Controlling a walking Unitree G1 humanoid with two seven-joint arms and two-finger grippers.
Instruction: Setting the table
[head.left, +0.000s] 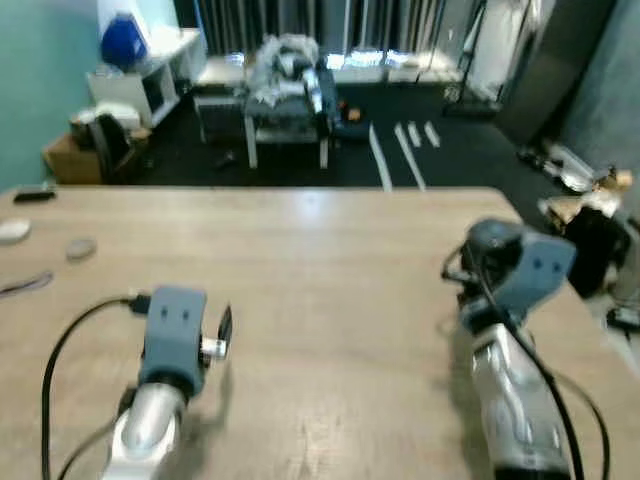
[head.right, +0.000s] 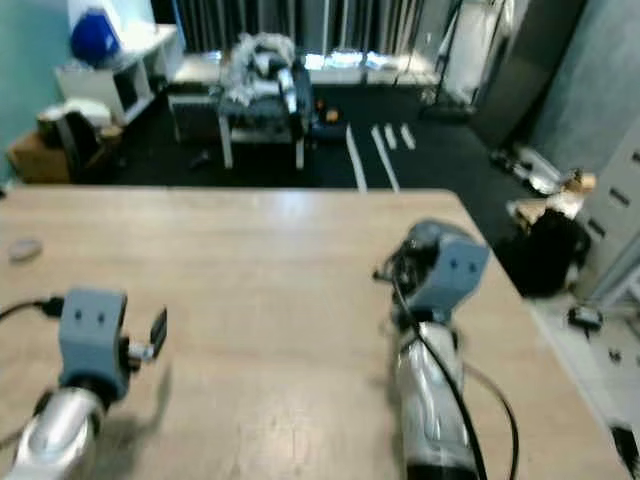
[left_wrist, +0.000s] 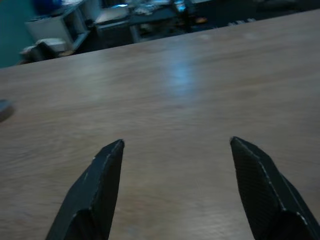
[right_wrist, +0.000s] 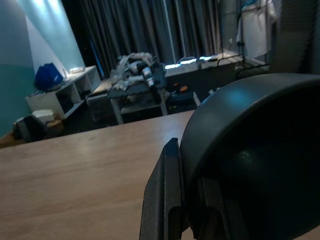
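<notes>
I count two grippers over the long pale wooden table (head.left: 330, 260). My left gripper (left_wrist: 172, 192) has its two black fingers (left_wrist: 95, 195) spread wide with nothing between them, only bare tabletop ahead of the tips. My right gripper (right_wrist: 200, 200) is clamped on a dark round bowl (right_wrist: 250, 150): one black finger (right_wrist: 162, 200) lies flat against the bowl's outer wall, and the rim curves up over it. The bowl is off the table surface, held above the right-hand part.

Far out to the left of the open fingers, near the table's edge, I make out two small pale round things (head.left: 45, 240) and a dark flat one (head.left: 33, 195); too blurred to name.

Beyond the fingertips the room is dim: dark floor, dark curtains, one low table heaped with crumpled clutter (head.left: 285, 75), and one white shelf unit (head.left: 150, 75) against a teal wall with one blue object (head.left: 123, 42) on top.
</notes>
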